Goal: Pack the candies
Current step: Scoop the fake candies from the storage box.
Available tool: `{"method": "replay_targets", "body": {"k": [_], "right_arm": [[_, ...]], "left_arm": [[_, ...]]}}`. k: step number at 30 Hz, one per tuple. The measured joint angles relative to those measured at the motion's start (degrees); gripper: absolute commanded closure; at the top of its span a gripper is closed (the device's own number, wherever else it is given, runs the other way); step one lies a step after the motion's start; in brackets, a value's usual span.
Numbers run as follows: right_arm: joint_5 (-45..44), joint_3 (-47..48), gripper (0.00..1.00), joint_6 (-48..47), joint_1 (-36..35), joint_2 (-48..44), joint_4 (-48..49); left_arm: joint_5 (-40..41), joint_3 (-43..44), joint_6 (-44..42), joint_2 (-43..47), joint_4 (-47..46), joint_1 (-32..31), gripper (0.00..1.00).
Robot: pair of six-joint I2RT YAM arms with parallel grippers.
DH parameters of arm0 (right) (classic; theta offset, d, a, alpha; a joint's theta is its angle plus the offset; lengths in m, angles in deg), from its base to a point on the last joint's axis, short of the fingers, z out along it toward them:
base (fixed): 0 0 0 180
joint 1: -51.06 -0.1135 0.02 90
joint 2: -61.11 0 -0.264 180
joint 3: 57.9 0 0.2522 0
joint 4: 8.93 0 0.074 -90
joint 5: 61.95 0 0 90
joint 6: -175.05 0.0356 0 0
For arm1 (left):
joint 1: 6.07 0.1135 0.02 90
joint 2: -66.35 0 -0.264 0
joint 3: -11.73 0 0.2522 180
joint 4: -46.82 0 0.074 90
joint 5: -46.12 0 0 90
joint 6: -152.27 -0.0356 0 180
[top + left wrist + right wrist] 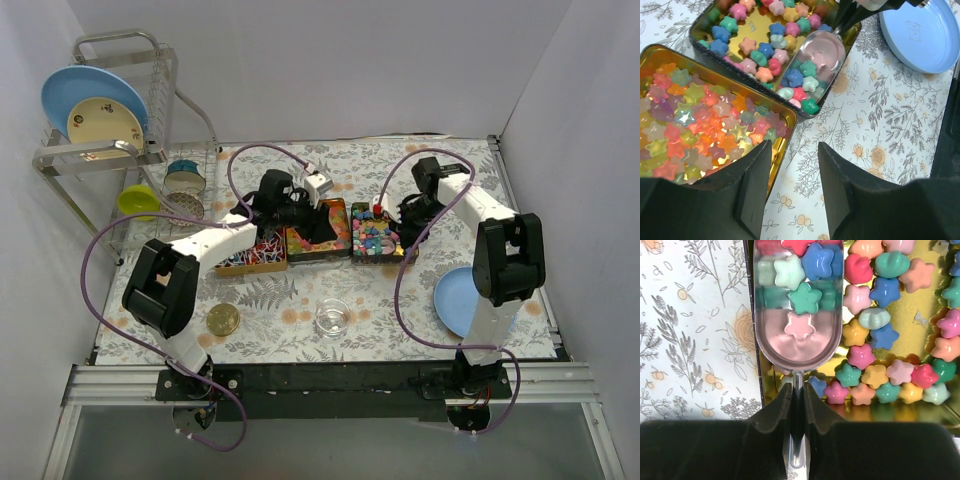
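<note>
Three open gold tins sit side by side mid-table. The left tin holds red, blue and white wrapped candies. The middle tin holds glossy orange-yellow-red star gummies, also in the left wrist view. The right tin holds pastel star candies. My right gripper is shut on the handle of a metal scoop. The scoop lies in the pastel tin with several stars at its front end; it also shows in the left wrist view. My left gripper is open and empty, above the cloth at the gummy tin's corner.
A small clear glass bowl and a round gold lid stand near the front edge. A blue plate lies at the right by the right arm's base. A dish rack with plates and bowls stands at the back left.
</note>
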Motion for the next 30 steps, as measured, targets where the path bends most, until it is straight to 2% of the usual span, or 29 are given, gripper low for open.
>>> {"method": "replay_targets", "body": {"k": [7, 17, 24, 30], "right_arm": [[4.66, -8.98, 0.99, 0.37, 2.84, -3.78, 4.20], [13.49, -10.12, 0.99, 2.10, 10.93, -4.11, 6.91], [18.34, -14.03, 0.99, 2.99, 13.25, -6.51, 9.99], [19.93, -15.08, 0.99, 4.85, 13.35, -10.75, 11.61]], "left_arm": [[1.90, 1.81, -2.03, 0.33, 4.00, 1.75, 0.57], [4.63, 8.55, -5.88, -1.16, 9.11, 4.26, 0.57], [7.19, 11.43, -9.53, -3.30, 13.44, 5.62, 0.56], [10.14, 11.76, -11.63, -3.41, 15.50, 5.68, 0.48]]}}
